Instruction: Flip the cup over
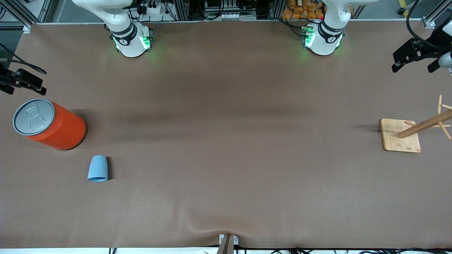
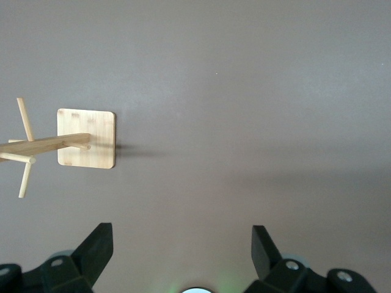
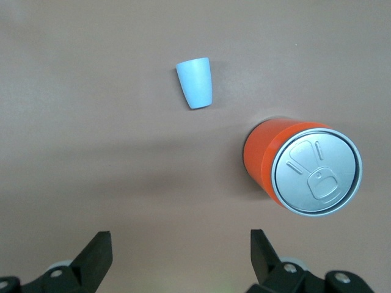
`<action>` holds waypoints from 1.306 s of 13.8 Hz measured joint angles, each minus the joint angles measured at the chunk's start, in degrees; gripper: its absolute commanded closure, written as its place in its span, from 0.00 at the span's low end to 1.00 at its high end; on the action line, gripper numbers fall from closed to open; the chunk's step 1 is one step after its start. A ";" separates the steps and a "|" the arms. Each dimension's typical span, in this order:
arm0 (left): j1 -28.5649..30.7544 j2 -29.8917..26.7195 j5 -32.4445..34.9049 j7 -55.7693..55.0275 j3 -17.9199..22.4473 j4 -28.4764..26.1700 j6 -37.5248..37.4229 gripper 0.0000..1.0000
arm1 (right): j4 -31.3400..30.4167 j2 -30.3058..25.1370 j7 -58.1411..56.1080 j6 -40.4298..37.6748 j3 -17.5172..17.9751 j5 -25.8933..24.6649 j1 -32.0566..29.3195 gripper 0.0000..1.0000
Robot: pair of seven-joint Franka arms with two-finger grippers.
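Front view, read from the right arm's end of the table across to the left arm's: my right gripper (image 1: 23,83) hangs with fingers (image 3: 98,256) spread wide and empty over the edge of the table (image 1: 226,141), just beside the orange can (image 1: 51,125) with its grey lid. The cup (image 1: 97,168) lies on its side on the table nearer the camera than the can, close to it but apart, and well clear of both finger pairs. In the right wrist view the cup (image 3: 195,82) lies ahead of the released fingertips, roughly in line with the gap between them, with the can (image 3: 302,168) off toward one finger. At the other end my left gripper (image 1: 413,58) waits, its fingers (image 2: 95,250) likewise parted and holding nothing, over the table near the wooden peg stand (image 1: 400,135); that stand (image 2: 85,138) sits ahead of one fingertip in the left wrist view.

The cup is small, light blue, matte, tapered, without a handle, and it appears to rest on its side. I judge it light, rigid and easily rolled; the taper may let it slip out of a pinch. I would close across the side wall at mid-height, near the wider end, then turn it over
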 measured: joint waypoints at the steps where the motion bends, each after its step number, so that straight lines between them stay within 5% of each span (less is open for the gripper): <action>1: 0.00 0.00 0.00 0.00 0.00 0.01 -0.04 0.00 | -0.01 0.01 0.00 0.08 0.00 0.00 0.00 0.00; 10: 0.01 0.03 0.00 0.00 0.15 0.01 -0.89 0.00 | -0.37 1.39 -0.01 0.75 -0.07 0.00 -0.10 0.00; 18: 0.01 0.58 0.00 0.00 0.18 0.01 -1.03 0.00 | -8.59 5.53 -2.28 15.20 -0.24 0.00 -0.44 0.00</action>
